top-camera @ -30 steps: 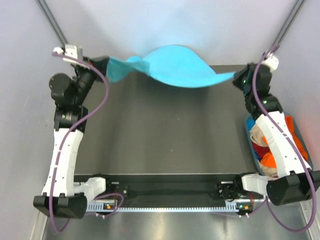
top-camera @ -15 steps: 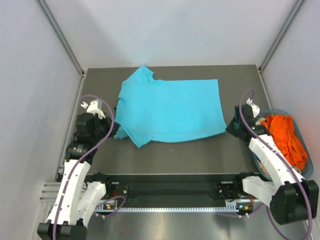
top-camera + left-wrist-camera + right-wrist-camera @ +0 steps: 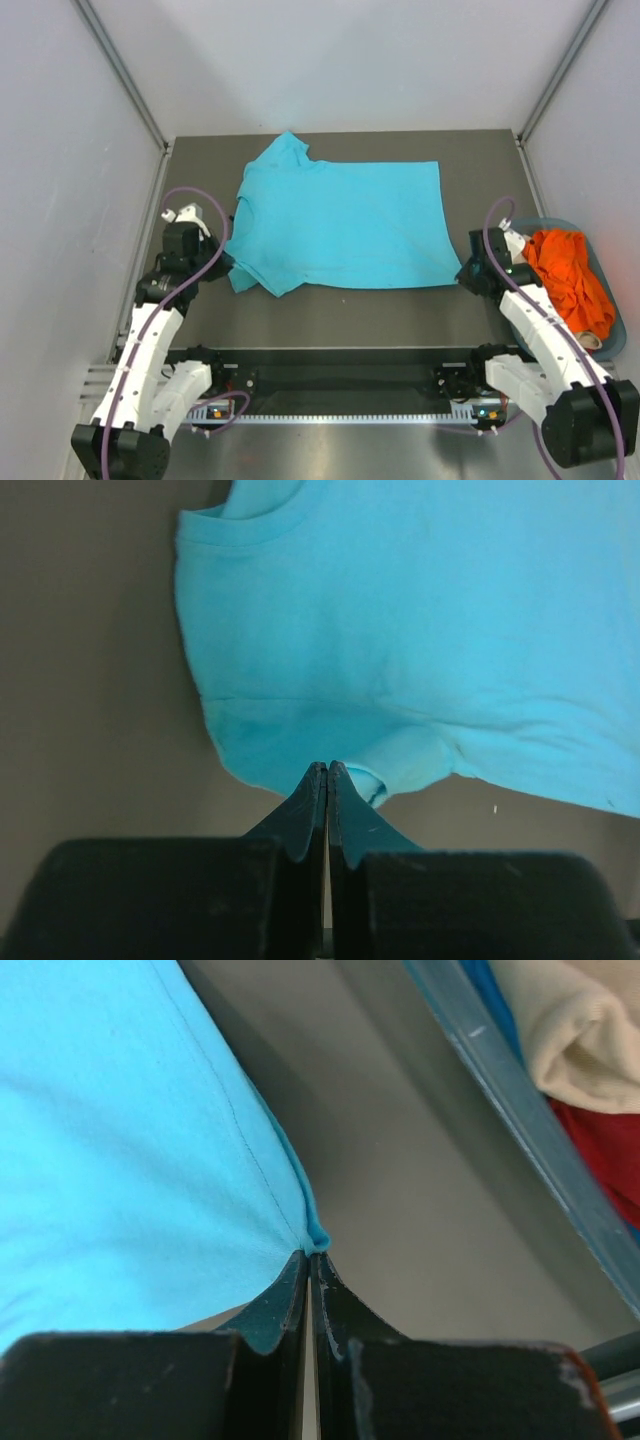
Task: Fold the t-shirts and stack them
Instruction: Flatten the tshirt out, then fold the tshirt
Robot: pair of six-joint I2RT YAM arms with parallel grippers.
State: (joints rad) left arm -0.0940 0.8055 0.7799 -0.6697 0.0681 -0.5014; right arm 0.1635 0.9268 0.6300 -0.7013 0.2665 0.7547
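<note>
The turquoise t-shirt [image 3: 340, 225] lies spread partly on the dark table [image 3: 330, 310], its near edge held up, collar and sleeves to the left, hem to the right. My left gripper [image 3: 229, 262] is shut on its near-left sleeve edge; in the left wrist view the closed tips [image 3: 327, 770] pinch the edge of the t-shirt [image 3: 420, 630]. My right gripper [image 3: 463, 276] is shut on the near-right hem corner; in the right wrist view the tips [image 3: 308, 1256] pinch the corner of the t-shirt [image 3: 120, 1160]. Both grippers are above the table, the left one higher.
A blue-grey basket [image 3: 611, 335] stands right of the table, beside the right arm, holding an orange shirt [image 3: 570, 278] and others. The right wrist view shows the basket's rim [image 3: 520, 1130], a beige shirt [image 3: 580, 1030] and a red shirt [image 3: 610, 1145]. Grey walls enclose the table.
The shirt, held up in the air at the far side a second ago, has been brought down partly onto the table, its near edge still held up. Both grippers have since moved well down and nearer, bringing it along.
</note>
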